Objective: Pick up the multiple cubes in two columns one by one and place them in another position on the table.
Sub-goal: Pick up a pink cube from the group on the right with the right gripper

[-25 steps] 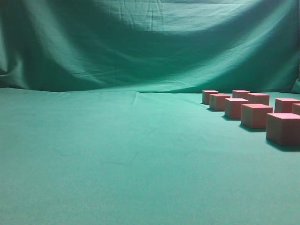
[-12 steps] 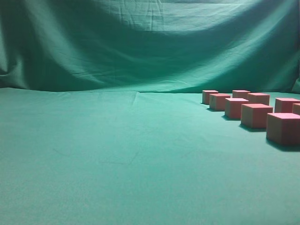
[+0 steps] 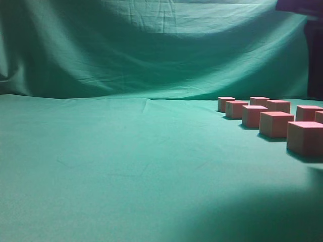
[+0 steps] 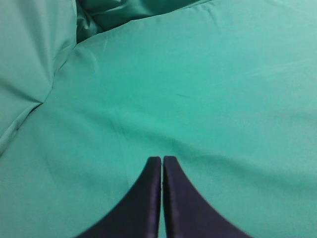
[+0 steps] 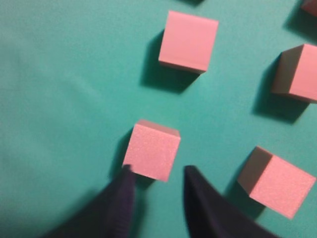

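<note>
Several reddish-pink cubes stand in two columns on the teal table (image 3: 126, 166) at the right of the exterior view; the nearest is at the right edge (image 3: 305, 137). In the right wrist view my right gripper (image 5: 157, 171) is open and empty, above the cloth, its fingertips just short of one cube (image 5: 151, 150). Three more cubes lie around it, one beyond (image 5: 188, 40), one at the right (image 5: 297, 73), one at the lower right (image 5: 276, 181). My left gripper (image 4: 162, 159) is shut and empty over bare cloth. Only a dark part of the right arm (image 3: 303, 7) shows in the exterior view.
A draped green cloth backdrop (image 3: 151, 45) hangs behind the table. In the left wrist view a fold of that cloth (image 4: 29, 64) rises at the left. A broad shadow lies on the cloth at the lower right of the exterior view (image 3: 262, 217).
A dark part of the right arm has come into the top right corner of the exterior view, and a shadow has spread over the lower right cloth. The cubes have not moved.
</note>
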You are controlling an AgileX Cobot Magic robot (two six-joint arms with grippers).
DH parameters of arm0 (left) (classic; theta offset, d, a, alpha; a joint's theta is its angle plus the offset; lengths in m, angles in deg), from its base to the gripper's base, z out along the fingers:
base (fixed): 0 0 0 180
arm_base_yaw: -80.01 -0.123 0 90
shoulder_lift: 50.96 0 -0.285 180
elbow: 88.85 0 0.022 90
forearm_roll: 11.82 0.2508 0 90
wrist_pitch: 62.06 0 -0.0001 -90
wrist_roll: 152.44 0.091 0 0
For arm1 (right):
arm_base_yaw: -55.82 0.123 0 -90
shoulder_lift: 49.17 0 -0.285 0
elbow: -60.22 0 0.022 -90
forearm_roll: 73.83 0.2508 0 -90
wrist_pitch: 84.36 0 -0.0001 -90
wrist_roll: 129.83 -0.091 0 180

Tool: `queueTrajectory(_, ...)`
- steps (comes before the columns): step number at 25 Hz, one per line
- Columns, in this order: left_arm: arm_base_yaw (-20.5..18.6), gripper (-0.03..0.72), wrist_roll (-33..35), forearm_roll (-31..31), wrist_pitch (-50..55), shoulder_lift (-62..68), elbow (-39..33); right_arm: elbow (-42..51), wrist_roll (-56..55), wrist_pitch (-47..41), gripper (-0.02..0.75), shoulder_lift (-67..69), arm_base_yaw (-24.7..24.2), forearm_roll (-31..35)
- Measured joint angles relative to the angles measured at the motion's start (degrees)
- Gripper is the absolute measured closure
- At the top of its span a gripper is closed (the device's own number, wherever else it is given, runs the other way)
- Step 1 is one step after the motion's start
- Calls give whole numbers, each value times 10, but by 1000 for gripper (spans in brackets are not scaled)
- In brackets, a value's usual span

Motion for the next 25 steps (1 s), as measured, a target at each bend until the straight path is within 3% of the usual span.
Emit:
queueTrajectory(5, 0, 688, 0, 0, 0, 0, 0, 0, 1, 16, 243, 1, 0, 1)
queueTrajectory(7, 0, 688, 0, 0, 0, 0, 0, 0, 1, 31, 183, 4, 0, 1)
queueTrajectory(19, 0, 688, 0, 0, 0, 0, 0, -1, 7, 81, 197, 101, 0, 25)
queueTrajectory(25, 0, 688, 0, 0, 0, 0, 0, -1, 18, 85, 493, 117, 0, 25)
